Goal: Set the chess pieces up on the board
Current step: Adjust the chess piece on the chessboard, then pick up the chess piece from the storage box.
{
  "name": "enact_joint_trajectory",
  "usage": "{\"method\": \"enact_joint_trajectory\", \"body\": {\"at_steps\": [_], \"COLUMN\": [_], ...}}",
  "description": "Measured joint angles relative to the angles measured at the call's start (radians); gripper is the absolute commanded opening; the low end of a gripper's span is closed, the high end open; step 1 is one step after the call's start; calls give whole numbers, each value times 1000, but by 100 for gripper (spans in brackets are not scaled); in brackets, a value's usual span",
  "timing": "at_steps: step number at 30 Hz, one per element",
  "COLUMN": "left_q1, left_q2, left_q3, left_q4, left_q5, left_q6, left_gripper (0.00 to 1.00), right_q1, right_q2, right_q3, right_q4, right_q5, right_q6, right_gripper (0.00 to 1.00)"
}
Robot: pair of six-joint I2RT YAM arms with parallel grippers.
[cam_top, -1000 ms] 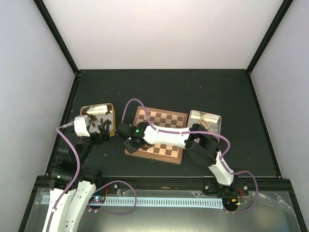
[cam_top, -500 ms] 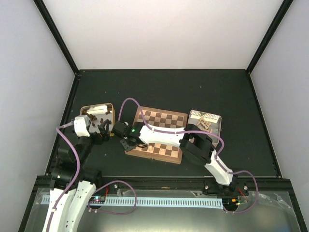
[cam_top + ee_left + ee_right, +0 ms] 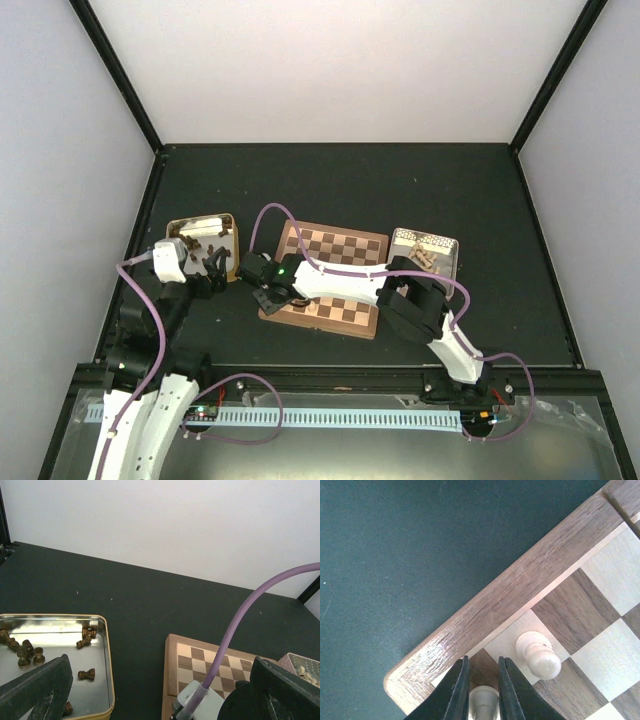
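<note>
**Right claw pinched a pale piece at the board's corner**

The right gripper (image 3: 483, 667) hung over the near left corner of the chessboard (image 3: 520, 587), its jaws drawn in on either side of a pale chessman (image 3: 484, 701) on the corner square and seemingly touching it. A pale pawn (image 3: 537, 655) stood upright on the neighbouring square, just beside it.

To my eye, the piece wanted settling squarely and upright. That meant squeezing gently, keeping the fingers vertical, releasing slowly and lifting straight up, so the pawn alongside was not clipped.

The left gripper (image 3: 157, 680) hovered with its jaws wide apart and empty, near the gold tin (image 3: 107, 645) where the dark chessmen (image 3: 86, 674) lay loose. More pale pieces (image 3: 420, 258) waited in the silver tin (image 3: 447, 245) right of the board, so most of the job remained.

Compared with a second earlier, the right wrist had edged slightly toward the board's left edge. The left arm had not stirred.
</note>
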State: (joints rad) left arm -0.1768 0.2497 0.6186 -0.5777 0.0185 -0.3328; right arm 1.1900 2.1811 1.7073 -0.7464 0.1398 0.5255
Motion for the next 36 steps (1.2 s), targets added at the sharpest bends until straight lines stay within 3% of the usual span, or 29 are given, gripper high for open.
{"method": "enact_joint_trajectory", "body": {"at_steps": [11, 18, 24, 36], "left_q1": [0, 0, 0, 0], "left_q2": [0, 0, 0, -1], "left_q3": [0, 0, 0, 0], "left_q4": [0, 0, 0, -6], "left_q5": [0, 0, 0, -26], "left_q6": [0, 0, 0, -1], "left_gripper": [99, 99, 99, 99], "right_q1": [0, 0, 0, -53], "right_q2": [0, 0, -11, -308], "right_q3": [0, 0, 0, -178], "right_q4": [21, 24, 23, 115], "right_q5": [-38, -37, -33, 19], "right_q6": [0, 10, 13, 63], "right_gripper": [20, 34, 39, 40]}}
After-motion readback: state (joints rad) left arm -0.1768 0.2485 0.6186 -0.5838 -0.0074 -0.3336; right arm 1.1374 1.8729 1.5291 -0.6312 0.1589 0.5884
